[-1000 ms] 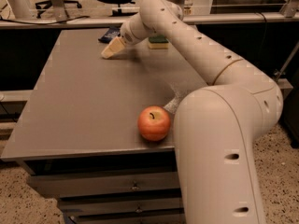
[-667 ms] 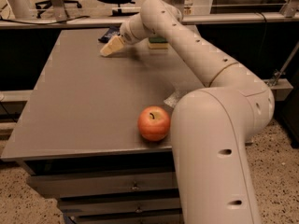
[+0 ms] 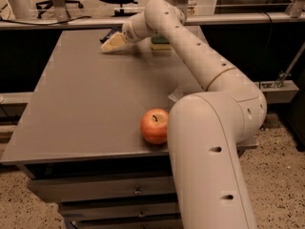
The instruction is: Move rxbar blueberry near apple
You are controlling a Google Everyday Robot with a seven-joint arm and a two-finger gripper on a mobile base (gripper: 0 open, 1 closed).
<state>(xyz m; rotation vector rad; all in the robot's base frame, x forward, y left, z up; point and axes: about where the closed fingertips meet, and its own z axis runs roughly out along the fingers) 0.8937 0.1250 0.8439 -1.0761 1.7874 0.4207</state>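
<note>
- Pincer [image 3: 110,44] is being held low over the far end of the surface, tips pointing left; whether it is released or clenched cannot be told.
- The white arm [image 3: 209,70] is being stretched from the near right corner across to the far edge, with its bulky lower segment being shown in the foreground.
- The grey surface [image 3: 86,99] is being used to carry all the things, with drawers [image 3: 105,190] being seen beneath its front edge.
- The apple [image 3: 154,126] is being kept near the front edge, just beside the arm's lower segment.
- A green-topped sponge [image 3: 159,44] is being partly hidden behind the arm at the far edge.
- The rxbar blueberry [image 3: 109,33] is being seen as a dark shape just behind the pincer, well apart from the apple; whether it is being touched cannot be told.
</note>
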